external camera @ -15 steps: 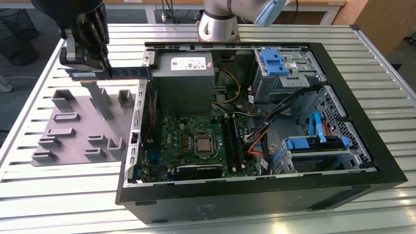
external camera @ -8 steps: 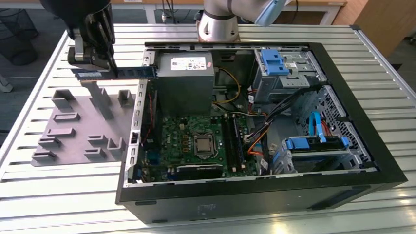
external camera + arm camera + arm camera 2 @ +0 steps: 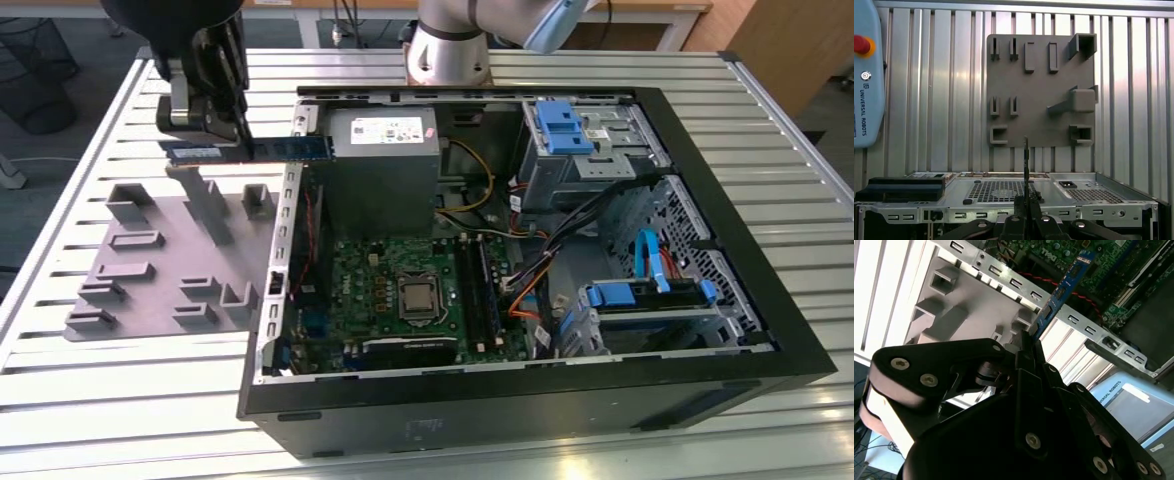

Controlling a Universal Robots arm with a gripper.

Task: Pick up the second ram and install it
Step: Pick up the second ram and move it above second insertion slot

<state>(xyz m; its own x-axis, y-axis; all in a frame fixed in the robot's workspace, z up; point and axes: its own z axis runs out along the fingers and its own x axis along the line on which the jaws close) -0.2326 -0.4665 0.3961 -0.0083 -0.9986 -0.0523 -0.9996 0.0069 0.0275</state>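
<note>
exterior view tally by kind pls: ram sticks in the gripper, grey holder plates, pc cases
ram stick in the gripper: 1
grey holder plate: 1
open pc case: 1
total: 3

Held over the holder plate, beside the open case.
On the counter: case at the exterior view's right, plate just beside it at the left; above the plate's far end, second ram pinched in the tool, one end at the case wall; motherboard inside the case.
</note>
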